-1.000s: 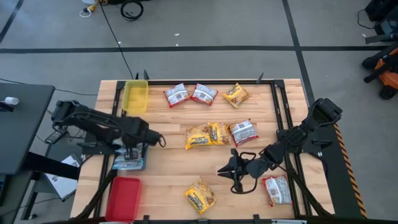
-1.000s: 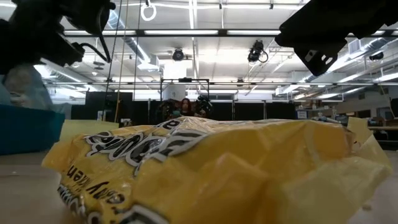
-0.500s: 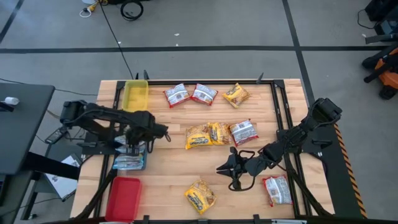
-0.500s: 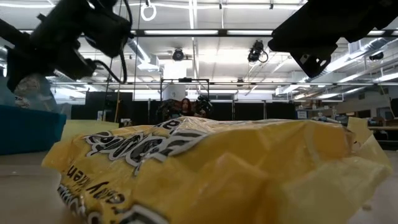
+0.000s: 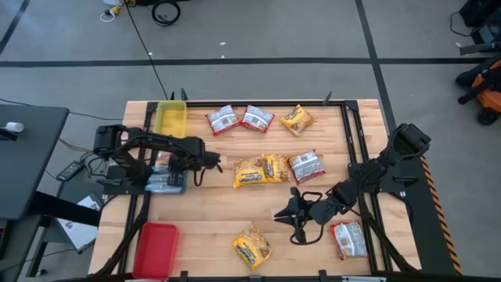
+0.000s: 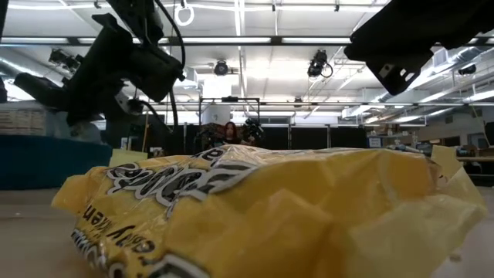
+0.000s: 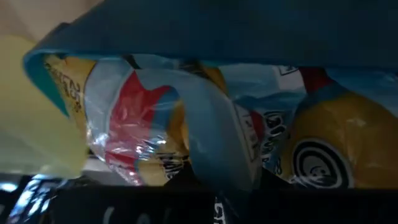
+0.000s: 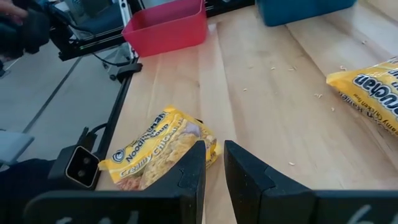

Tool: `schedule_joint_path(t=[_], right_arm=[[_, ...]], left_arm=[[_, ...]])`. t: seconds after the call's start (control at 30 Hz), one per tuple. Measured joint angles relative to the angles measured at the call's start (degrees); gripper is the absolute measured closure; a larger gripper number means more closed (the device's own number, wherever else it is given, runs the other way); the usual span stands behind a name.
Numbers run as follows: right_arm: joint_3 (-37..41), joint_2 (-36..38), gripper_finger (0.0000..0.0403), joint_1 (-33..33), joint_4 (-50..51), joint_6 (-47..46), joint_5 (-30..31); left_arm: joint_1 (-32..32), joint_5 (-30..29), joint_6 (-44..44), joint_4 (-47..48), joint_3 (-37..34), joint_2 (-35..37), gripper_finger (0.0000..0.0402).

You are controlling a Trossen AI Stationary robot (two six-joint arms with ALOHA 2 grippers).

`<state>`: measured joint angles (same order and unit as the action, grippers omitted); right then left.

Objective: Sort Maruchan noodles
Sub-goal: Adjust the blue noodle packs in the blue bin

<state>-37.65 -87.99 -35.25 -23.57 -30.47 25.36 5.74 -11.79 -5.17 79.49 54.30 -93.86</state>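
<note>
Maruchan packets lie flat on the wooden table: two red-and-white [image 5: 222,120] and one yellow [image 5: 297,119] near the far edge, two yellow [image 5: 250,172] and a red-and-white [image 5: 306,166] mid-table, a yellow [image 5: 252,247] and a red-and-white [image 5: 348,239] near the front. Pale blue packets [image 7: 155,130] fill the blue tray [image 5: 167,182]. My left gripper [image 5: 205,164] hangs over that tray; whether it touches the tray does not show. My right gripper [image 8: 214,155] is slightly open and holds nothing, hovering beyond the front yellow packet [image 8: 158,152].
A yellow tray [image 5: 171,120] sits at the far left and a red tray [image 5: 155,249] at the near left corner. Black rails run along the table's sides. Bare wood shows between the packet groups. The front yellow packet [image 6: 270,208] fills the low view.
My left arm has swung toward the table's right and slightly down, still over the blue tray. The pale packet seen under it in the low view still shows there. The blue tray now lies nearer the far edge. My right arm has kept still.
</note>
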Motion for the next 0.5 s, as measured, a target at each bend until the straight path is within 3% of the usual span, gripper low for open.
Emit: schedule_joint_path(t=[0.27, 0.5], right_arm=[[0.0, 0.0, 0.0339, -0.58, 0.48, -0.88, 0.47], [0.0, 0.0, 0.0339, -0.75, 1.12, -2.19, 0.69]], left_arm=[[-0.22, -2.32, 5.27, 6.09, 4.68, 2.56, 0.0356], [-4.66, -1.66, 14.96, 5.92, 4.81, 12.96, 0.0289]])
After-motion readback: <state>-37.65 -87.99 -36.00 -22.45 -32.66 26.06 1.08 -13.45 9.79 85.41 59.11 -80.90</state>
